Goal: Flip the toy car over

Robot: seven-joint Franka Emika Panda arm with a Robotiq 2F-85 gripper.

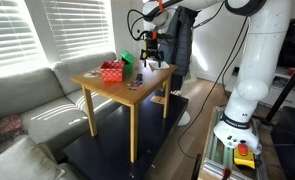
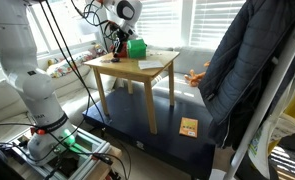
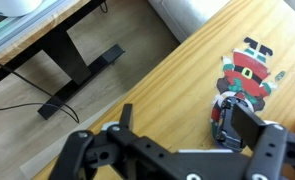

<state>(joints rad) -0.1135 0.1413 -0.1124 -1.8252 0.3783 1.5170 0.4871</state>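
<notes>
Wrist view: one gripper (image 3: 172, 150), jaws spread wide and holding nothing, above one wooden table (image 3: 177, 70); one toy car (image 3: 225, 112) lies on the head end of one flat Santa figure (image 3: 249, 68).

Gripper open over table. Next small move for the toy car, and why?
Probably shift the gripper sideways over the toy car before descending: in the wrist view the car lies on the table by one finger, not centred between the open jaws, with a Santa figure partly under it.
</notes>
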